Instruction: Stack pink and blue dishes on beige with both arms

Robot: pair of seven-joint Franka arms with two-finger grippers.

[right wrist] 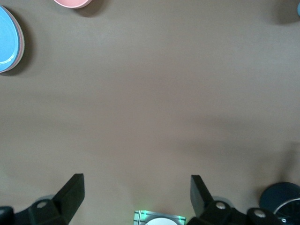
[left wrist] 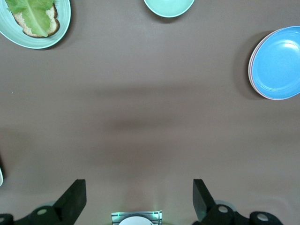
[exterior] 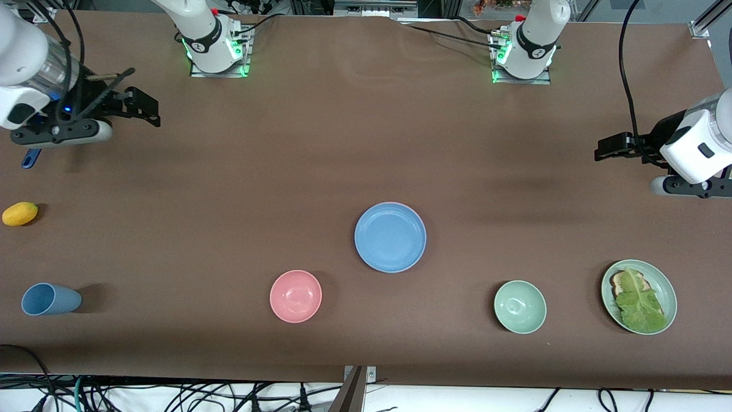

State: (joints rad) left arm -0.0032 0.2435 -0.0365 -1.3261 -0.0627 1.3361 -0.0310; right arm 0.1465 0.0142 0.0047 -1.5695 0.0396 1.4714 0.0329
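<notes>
Four items sit in the row nearest the front camera: blue cup (exterior: pixel 50 299) on its side toward the right arm's end, pink bowl (exterior: pixel 295 296), green bowl (exterior: pixel 520 306), and green plate (exterior: pixel 639 296) with lettuce on toast toward the left arm's end.

Next row back, mid-table: blue plate (exterior: pixel 390 237) on top of a stack. Pink rim shows just under it at the edge in both wrist views (left wrist: pixel 276 63), so pink plate (left wrist: pixel 251 70) is directly beneath, touching. A paler rim edge shows below in the right wrist view (right wrist: pixel 9 40); can't tell for sure that it's the beige plate. No separate beige plate visible on the table.

Yellow fruit (exterior: pixel 20 213) lies at the right arm's end, a little farther from the camera than the stack.

Farthest back, the left arm waits and the right arm moves at the table ends, well apart from the stack. Right gripper (exterior: pixel 144 109) is up over the bare table at its own end, fingers spread, released, holding nothing; a blue handle (exterior: pixel 30 158) pokes out below the wrist. Left gripper (exterior: pixel 615 146) is over the bare table at its end, fingers (left wrist: pixel 72 199) spread wide, also released and empty.

Brown table (exterior: pixel 343 143) between the grippers is bare.
</notes>
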